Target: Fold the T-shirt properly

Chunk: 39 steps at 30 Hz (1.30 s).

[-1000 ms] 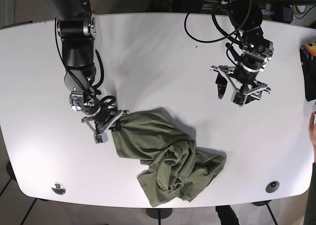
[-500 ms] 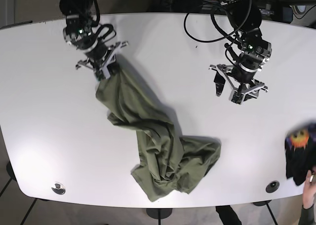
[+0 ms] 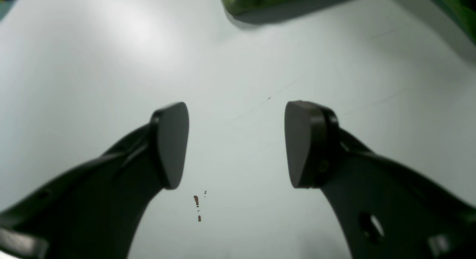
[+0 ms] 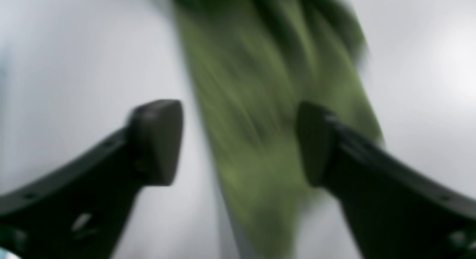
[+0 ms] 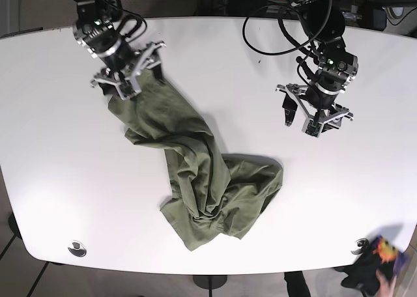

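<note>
The olive green T-shirt (image 5: 202, 180) lies crumpled on the white table (image 5: 58, 180), stretched from the far left toward the near middle. My right gripper (image 5: 129, 75) is over its far end. In the right wrist view this gripper (image 4: 238, 143) is open, with the blurred shirt (image 4: 260, 102) below and between its fingers. My left gripper (image 5: 307, 118) is at the right, apart from the shirt. In the left wrist view it (image 3: 236, 145) is open over bare table, with a shirt edge (image 3: 260, 0) at the top.
A person's hand holds a dark garment with an orange print (image 5: 381, 268) at the near right corner. Black cables (image 5: 273, 36) lie at the far edge. Two round fittings (image 5: 77, 248) (image 5: 358, 246) sit near the table's front edge.
My right gripper dragged one end of the shirt from near left to far left, then opened and let it go. The left arm has barely moved. The dark garment moved to the near right corner.
</note>
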Each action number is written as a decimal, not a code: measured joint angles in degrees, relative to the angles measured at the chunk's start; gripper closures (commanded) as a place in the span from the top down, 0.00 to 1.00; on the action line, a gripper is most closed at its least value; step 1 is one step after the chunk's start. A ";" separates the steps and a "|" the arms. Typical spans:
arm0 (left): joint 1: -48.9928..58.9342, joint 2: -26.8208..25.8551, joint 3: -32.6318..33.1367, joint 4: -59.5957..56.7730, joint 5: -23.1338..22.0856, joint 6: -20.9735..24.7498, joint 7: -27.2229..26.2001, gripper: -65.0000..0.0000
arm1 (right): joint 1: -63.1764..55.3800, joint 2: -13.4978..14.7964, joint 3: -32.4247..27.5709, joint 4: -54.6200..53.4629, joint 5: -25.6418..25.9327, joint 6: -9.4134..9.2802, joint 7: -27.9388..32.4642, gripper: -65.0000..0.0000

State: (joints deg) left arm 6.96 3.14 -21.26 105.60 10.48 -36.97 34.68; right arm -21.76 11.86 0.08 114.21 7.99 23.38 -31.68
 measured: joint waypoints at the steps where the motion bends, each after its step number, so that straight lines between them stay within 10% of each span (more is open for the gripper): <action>1: 0.00 0.00 -0.50 0.00 0.00 0.00 0.00 0.57 | 1.75 0.02 -1.25 0.00 0.02 -0.07 -0.09 0.80; 11: -0.15 -3.93 -4.76 0.00 -0.15 -0.15 0.00 0.57 | 29.51 -0.17 -22.12 -11.65 -0.33 -0.50 -5.20 0.80; 20: -1.42 -4.39 -13.86 -0.13 -0.35 -0.46 -0.02 0.57 | 47.71 -10.73 -36.13 -37.94 -0.31 -0.24 -2.93 0.80; 27: -1.27 -4.37 -14.25 -0.15 -0.20 -0.39 0.02 0.57 | 58.36 -18.29 -38.34 -63.65 -0.33 -0.48 9.31 0.80; 39: -1.42 -4.28 -14.16 -3.15 -0.22 -0.39 -0.02 0.57 | 62.86 -19.76 -38.27 -83.95 -0.31 -0.85 22.08 0.80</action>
State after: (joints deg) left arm 5.54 -1.15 -35.42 102.45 10.26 -37.36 34.65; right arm 41.10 -7.90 -38.19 30.26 7.68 22.52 -9.61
